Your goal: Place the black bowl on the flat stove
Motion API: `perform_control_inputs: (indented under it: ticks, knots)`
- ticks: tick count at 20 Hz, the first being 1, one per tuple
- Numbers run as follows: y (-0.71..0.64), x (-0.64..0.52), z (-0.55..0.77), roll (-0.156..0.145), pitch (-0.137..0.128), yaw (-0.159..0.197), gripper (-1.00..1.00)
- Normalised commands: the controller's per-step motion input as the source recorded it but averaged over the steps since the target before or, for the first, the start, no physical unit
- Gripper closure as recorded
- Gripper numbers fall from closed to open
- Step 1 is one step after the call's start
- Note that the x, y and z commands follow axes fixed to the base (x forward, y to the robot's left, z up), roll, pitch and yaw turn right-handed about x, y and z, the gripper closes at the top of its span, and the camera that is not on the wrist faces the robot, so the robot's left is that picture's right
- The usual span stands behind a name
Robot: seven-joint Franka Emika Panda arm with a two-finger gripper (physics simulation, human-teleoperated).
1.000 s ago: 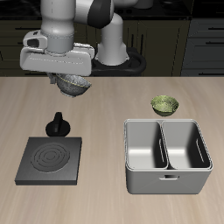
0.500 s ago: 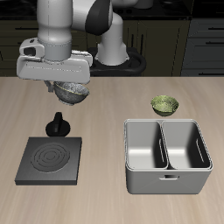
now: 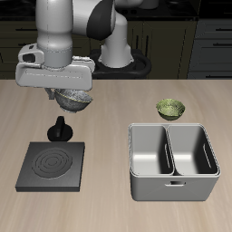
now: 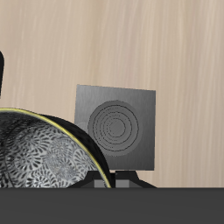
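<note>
The black bowl (image 3: 72, 98), dark with a grey-white speckled inside, hangs under my gripper (image 3: 65, 91), held in the air above the small black knobbed pot. My gripper is shut on its rim. In the wrist view the bowl (image 4: 44, 156) fills the near field and the fingertips show at the bottom centre. The flat stove (image 3: 53, 165) is a dark grey square plate with concentric rings, lying near the table's front edge, below and in front of the held bowl. It also shows in the wrist view (image 4: 116, 125).
A small black knobbed pot (image 3: 61, 130) stands just behind the stove. A grey two-compartment basin (image 3: 172, 160) sits on the table's other side. An olive-green patterned bowl (image 3: 169, 110) lies behind the basin.
My gripper has lowered the black bowl slightly, and it now hangs over the knobbed pot.
</note>
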Motion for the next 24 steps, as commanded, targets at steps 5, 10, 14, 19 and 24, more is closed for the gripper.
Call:
perform_control_inputs:
  ticks: [5, 10, 14, 19, 24]
  knots:
    - [-0.11, 0.04, -0.2, -0.015, 0.004, -0.004, 1.0]
    - [-0.13, 0.04, -0.12, -0.014, -0.014, -0.009, 1.0]
    - [-0.05, 0.02, -0.11, -0.016, -0.034, 0.0, 1.0]
    - [-0.02, 0.04, -0.27, 0.007, 0.0, 0.02, 1.0]
    - [-0.03, 0.03, -0.29, -0.011, 0.014, -0.018, 1.0]
